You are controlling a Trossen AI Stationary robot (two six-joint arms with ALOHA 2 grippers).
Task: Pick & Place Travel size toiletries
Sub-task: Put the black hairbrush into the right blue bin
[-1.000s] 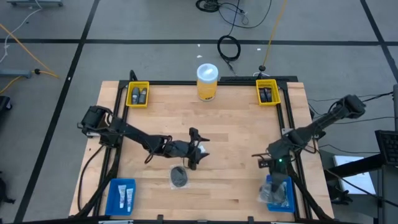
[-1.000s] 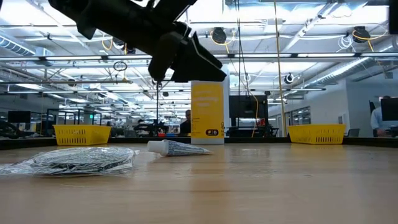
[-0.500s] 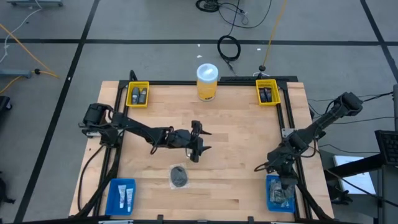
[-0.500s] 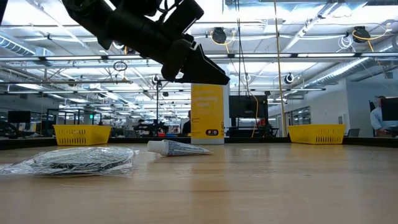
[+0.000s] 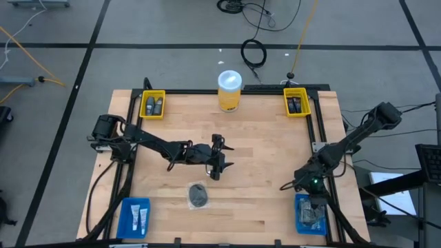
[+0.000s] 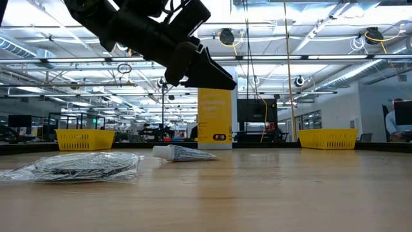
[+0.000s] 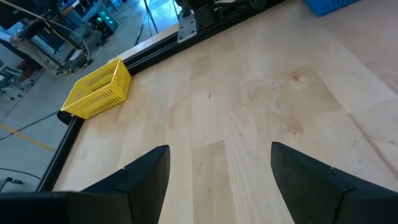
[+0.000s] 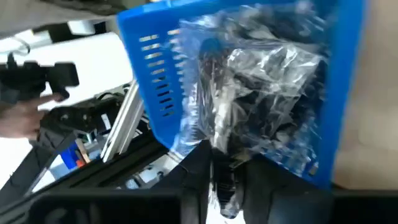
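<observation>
A slim white tube (image 6: 183,153) lies flat on the table's middle. My left gripper (image 5: 219,158) hovers open above it, and its wrist view (image 7: 221,149) shows only bare wood between the fingers. A grey mesh disc in a clear packet (image 5: 198,195) lies flat nearer the near edge (image 6: 77,165). My right gripper (image 5: 310,196) is at the near right corner, over a blue bin (image 5: 320,224) that holds several such packets (image 8: 261,93). It is shut on one of them. My right gripper pinches the crinkled clear plastic of a mesh-disc packet (image 8: 225,186) between its two fingers. It comes at the bin's open side, slanting down. The rest of that packet lies among the other packets in the blue bin (image 8: 149,74).
A large yellow jar with a white lid (image 5: 229,89) stands at the far edge. Yellow baskets with dark containers sit at the far left (image 5: 152,105) and far right (image 5: 296,103) corners. A blue bin with white tubes (image 5: 134,215) sits at the near left corner.
My left gripper has drawn a little toward the far edge, away from the mesh disc, and then kept still. My right gripper has moved toward the near edge, closer over the blue bin. The packet that spilled past the bin's edge now lies inside it.
</observation>
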